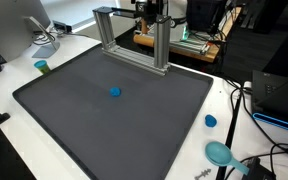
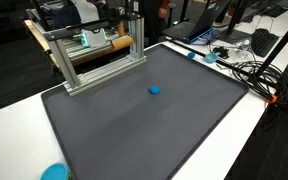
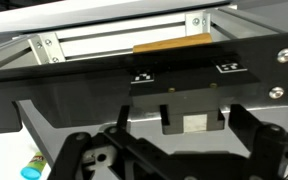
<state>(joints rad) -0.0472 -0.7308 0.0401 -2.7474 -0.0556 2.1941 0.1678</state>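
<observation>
Black jaws, glossy rounded links, round pivot holes

Dark mat (image 1: 134, 125) (small blue puck (image 1: 115, 93))

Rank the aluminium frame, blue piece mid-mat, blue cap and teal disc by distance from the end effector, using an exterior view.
1. aluminium frame: at the mat's far edge, right by the end effector.
2. blue piece: middle of the mat.
3. blue cap: off the mat, picture's right.
4. teal disc: near corner, closest to the camera.
</observation>
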